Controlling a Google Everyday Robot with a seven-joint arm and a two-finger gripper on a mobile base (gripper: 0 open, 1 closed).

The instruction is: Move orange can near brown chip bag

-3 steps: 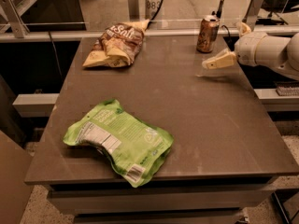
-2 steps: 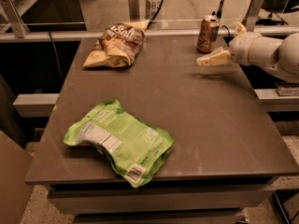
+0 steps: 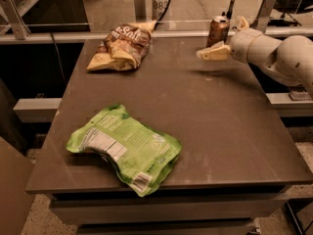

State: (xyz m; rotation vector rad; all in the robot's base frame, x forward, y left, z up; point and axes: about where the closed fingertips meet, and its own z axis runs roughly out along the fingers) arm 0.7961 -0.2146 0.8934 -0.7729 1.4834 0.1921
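Gripper (image 3: 228, 38) shifted left — at orange can (image 3: 218, 31), fingers (image 3: 213, 53) apart

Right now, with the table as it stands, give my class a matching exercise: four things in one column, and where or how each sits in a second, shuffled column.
Things:
1. orange can
2. brown chip bag
3. green bag
4. claw

Descriptions:
A. crumpled at the far edge, left of middle
B. open, reaching in from the right at the can
C. upright at the far right of the table
D. lying flat at the near left

Pairs: 1-C, 2-A, 3-D, 4-B.
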